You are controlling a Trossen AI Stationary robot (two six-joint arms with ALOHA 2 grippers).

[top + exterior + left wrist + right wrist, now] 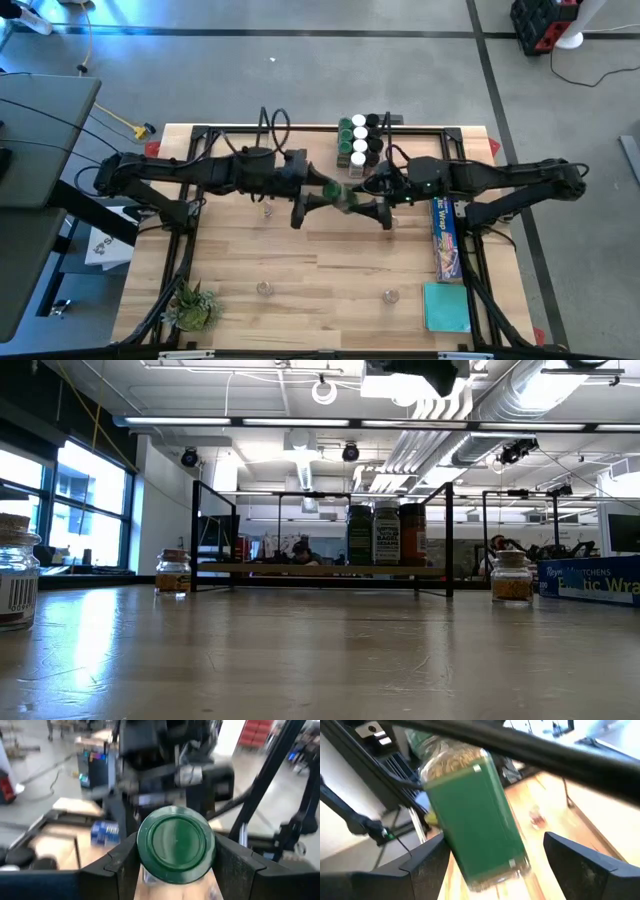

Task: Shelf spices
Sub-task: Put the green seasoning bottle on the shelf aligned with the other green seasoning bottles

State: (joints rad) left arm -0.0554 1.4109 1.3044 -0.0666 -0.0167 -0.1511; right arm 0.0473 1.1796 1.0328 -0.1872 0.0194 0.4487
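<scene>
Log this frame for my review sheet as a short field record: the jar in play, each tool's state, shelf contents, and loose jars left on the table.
jar in play: green-lidded spice jar, held in the air between the two arms above the table middle
left tool: shut on the jar at its lid end
right tool: open, fingers on either side of the jar body, apart from it
shelf: three jars visible in the low view
loose jars: at least three on the table
</scene>
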